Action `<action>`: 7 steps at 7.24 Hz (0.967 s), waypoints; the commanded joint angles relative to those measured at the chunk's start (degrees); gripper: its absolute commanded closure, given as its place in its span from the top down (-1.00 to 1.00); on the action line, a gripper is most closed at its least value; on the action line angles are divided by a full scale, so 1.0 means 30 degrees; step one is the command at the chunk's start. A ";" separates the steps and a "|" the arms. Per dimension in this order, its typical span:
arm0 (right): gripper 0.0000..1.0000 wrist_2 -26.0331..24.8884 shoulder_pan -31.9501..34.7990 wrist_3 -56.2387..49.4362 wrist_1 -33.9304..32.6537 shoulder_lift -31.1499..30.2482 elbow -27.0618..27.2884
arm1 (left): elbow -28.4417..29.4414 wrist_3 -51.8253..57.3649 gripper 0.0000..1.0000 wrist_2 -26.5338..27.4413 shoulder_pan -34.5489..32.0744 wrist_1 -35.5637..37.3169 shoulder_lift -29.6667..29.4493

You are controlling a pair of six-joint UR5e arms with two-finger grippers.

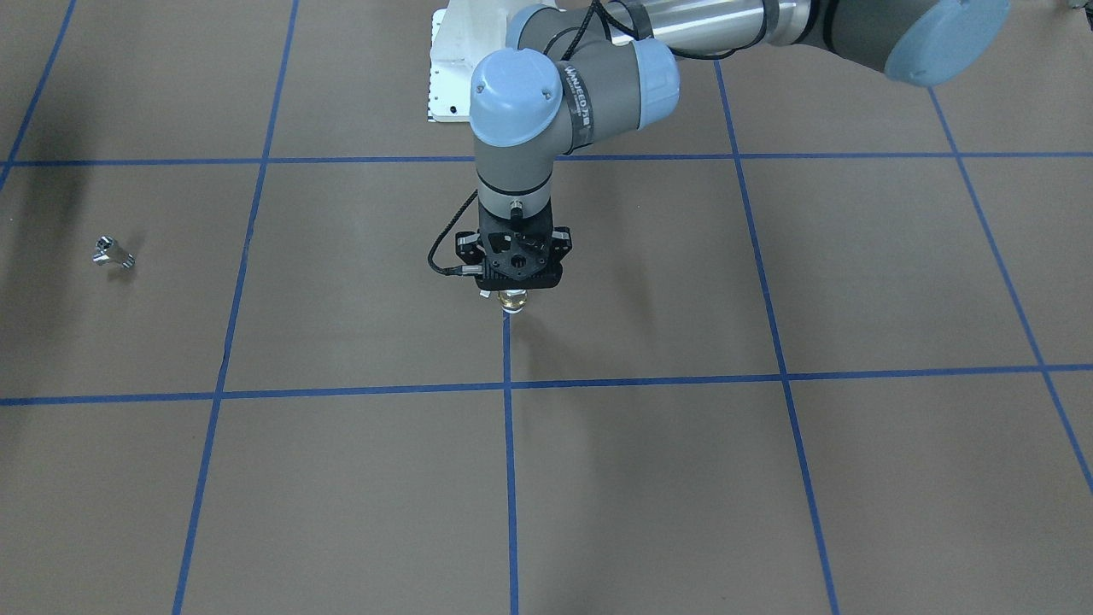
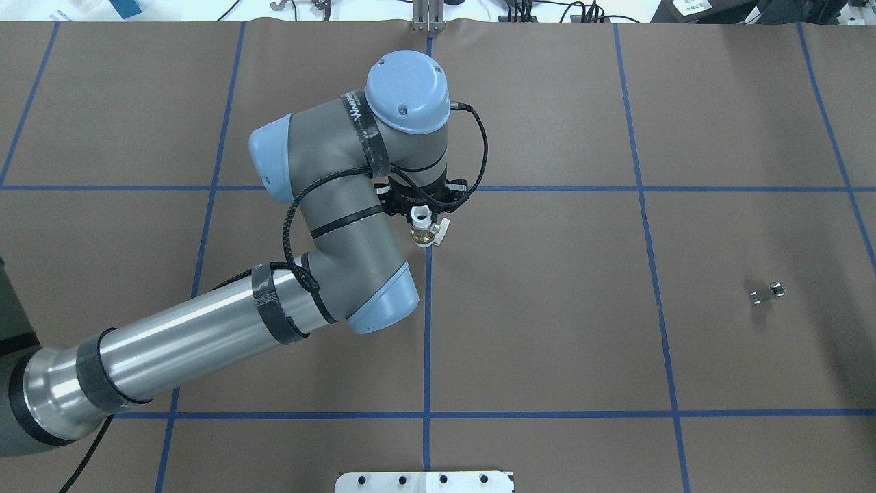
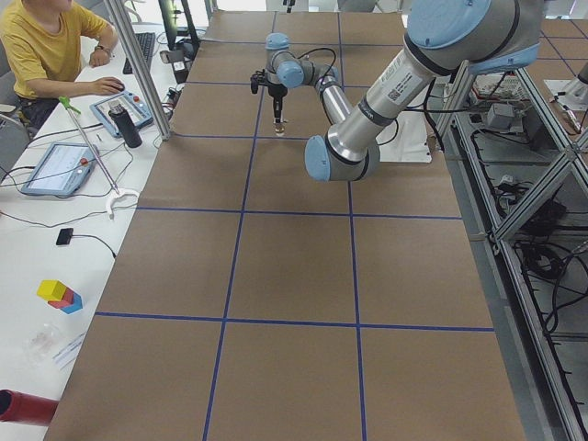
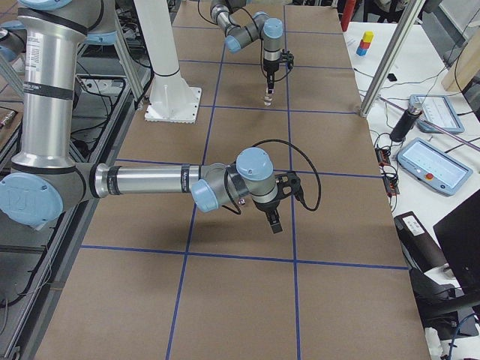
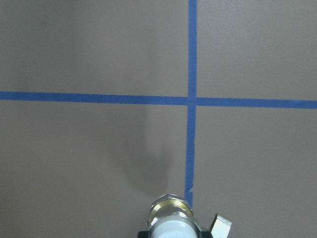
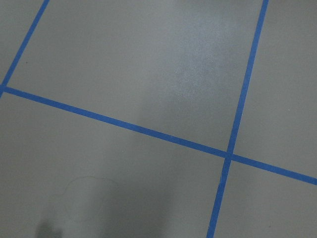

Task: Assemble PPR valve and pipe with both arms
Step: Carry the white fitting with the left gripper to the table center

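Observation:
My left gripper (image 1: 511, 287) points straight down near the table's middle and is shut on the PPR valve (image 1: 512, 301). The valve hangs upright, brass end down and white lever to the side, just over a blue tape line. It also shows in the overhead view (image 2: 426, 231) and at the bottom of the left wrist view (image 5: 171, 218). The pipe (image 2: 766, 293), a small silver stub, lies alone on the table far towards the robot's right, also in the front view (image 1: 113, 254). My right gripper (image 4: 274, 222) shows clearly only in the right side view, high over the table. I cannot tell whether it is open.
The white bolted pedestal (image 2: 424, 481) stands at the robot's edge of the table. Blue tape lines (image 6: 228, 154) divide the brown table into squares. An operator (image 3: 41, 46) sits at a side desk with tablets beyond the table's far edge.

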 commanded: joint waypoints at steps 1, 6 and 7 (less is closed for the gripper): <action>0.98 -0.0001 -0.0001 0.0004 0.0005 -0.0021 0.0014 | 0.0975 -0.0024 -1.00 0.0138 0.0138 -0.0659 -0.0249; 0.98 -0.0001 -0.0001 -0.0025 -0.0024 -0.0050 -0.0015 | 0.1800 0.0123 -0.21 0.0314 0.0138 -0.1953 -0.0249; 0.98 -0.0001 -0.0001 0.0004 -0.0024 -0.0050 -0.0015 | 0.1742 0.0181 0.74 0.0314 0.0138 -0.1953 -0.0220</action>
